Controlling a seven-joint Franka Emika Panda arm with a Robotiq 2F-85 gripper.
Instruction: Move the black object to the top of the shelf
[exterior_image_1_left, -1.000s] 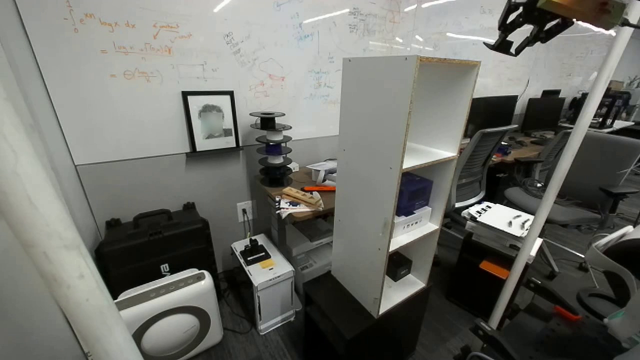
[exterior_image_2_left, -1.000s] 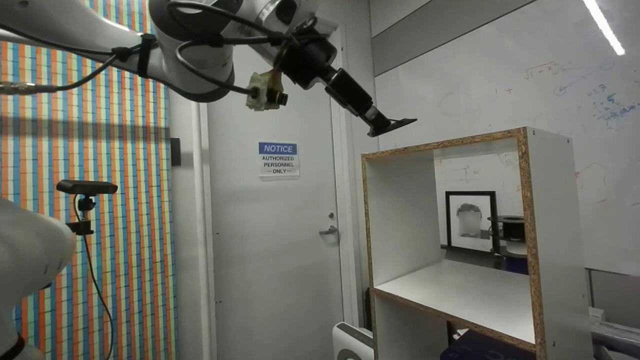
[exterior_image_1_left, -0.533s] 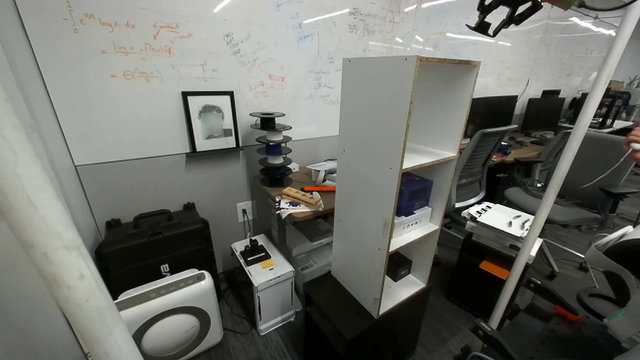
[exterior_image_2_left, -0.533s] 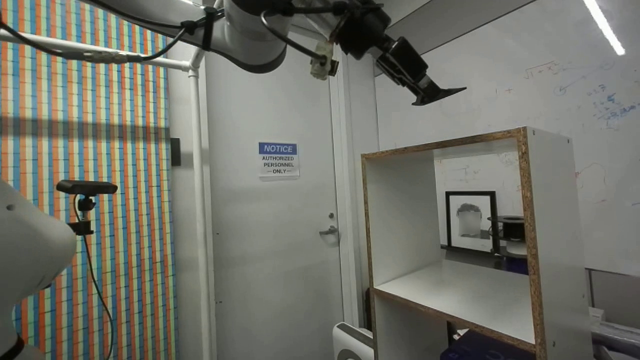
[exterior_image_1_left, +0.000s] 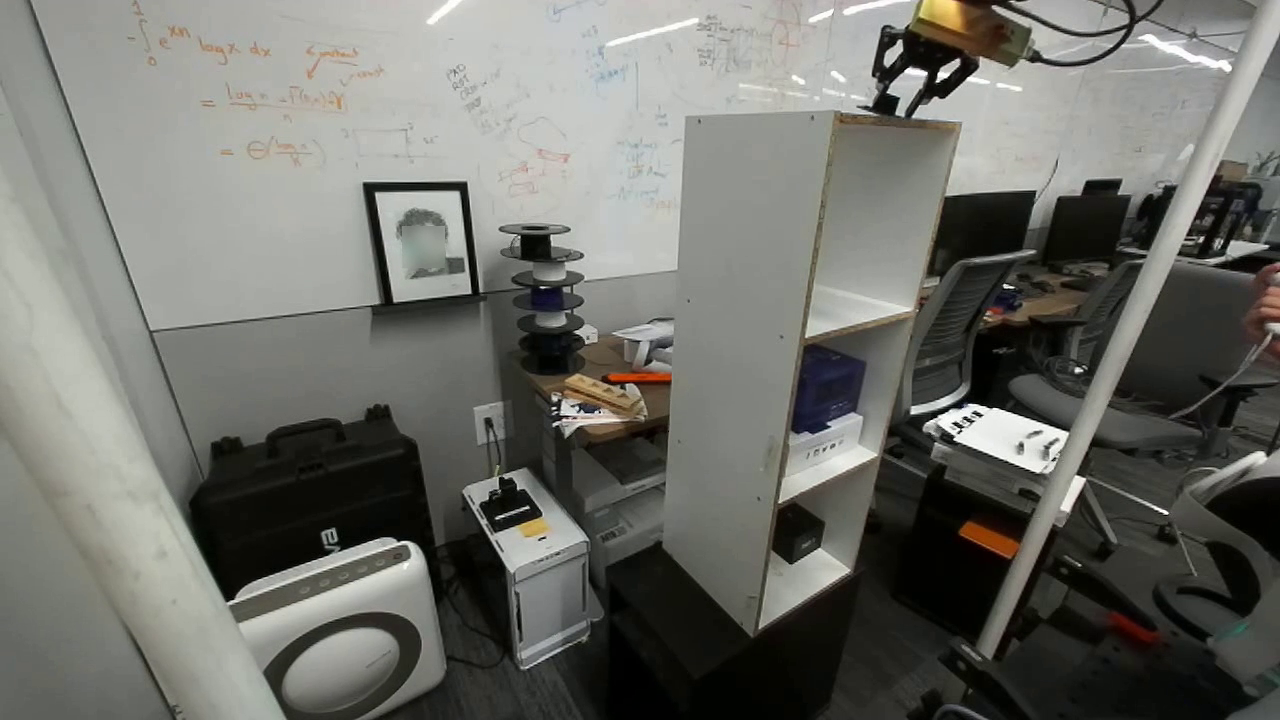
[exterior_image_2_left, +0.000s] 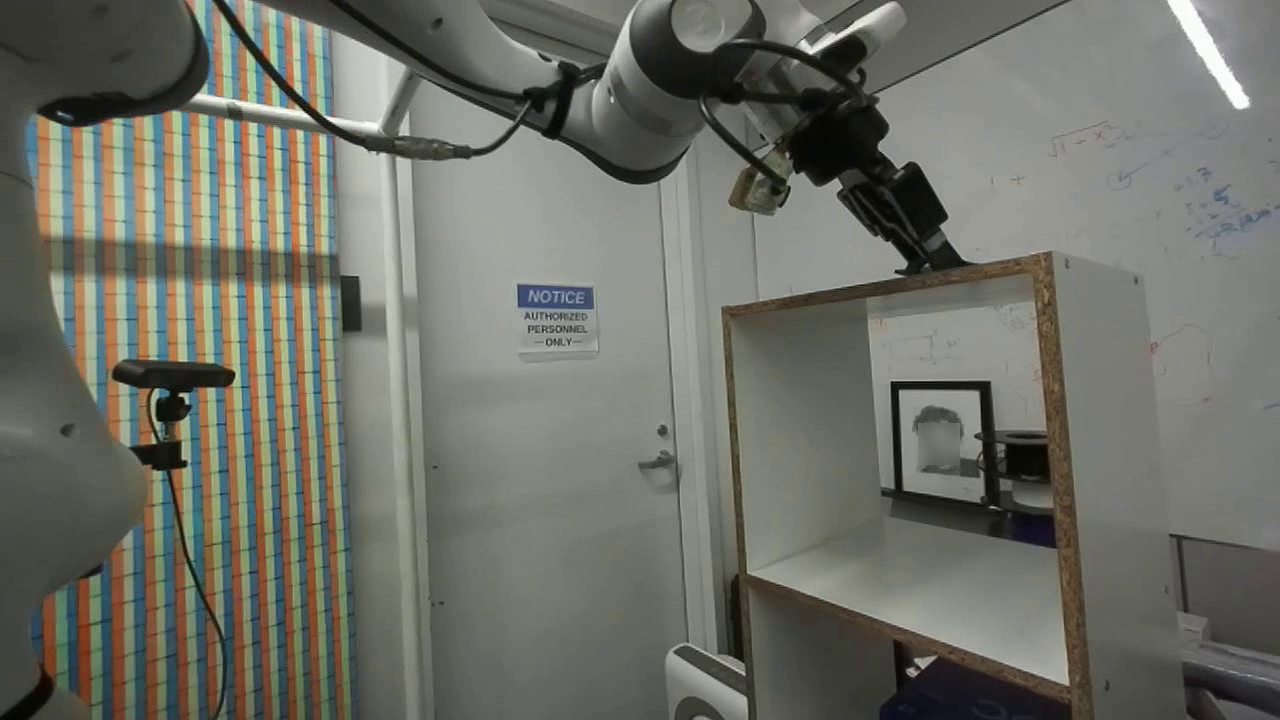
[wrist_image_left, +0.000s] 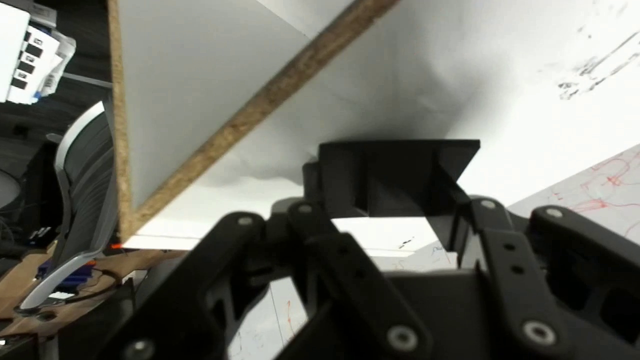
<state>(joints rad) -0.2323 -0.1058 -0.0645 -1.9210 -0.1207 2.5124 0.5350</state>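
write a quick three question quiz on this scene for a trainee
1. True or false: the dark blue box sits in the middle compartment of the white shelf?
2. Where is the gripper: (a) inside the bottom compartment, (b) at the white shelf's top, or (c) below the white shelf?
3. Which word heads the sign on the door in an exterior view?

Key: 1 true; 2 b; 3 NOTICE.
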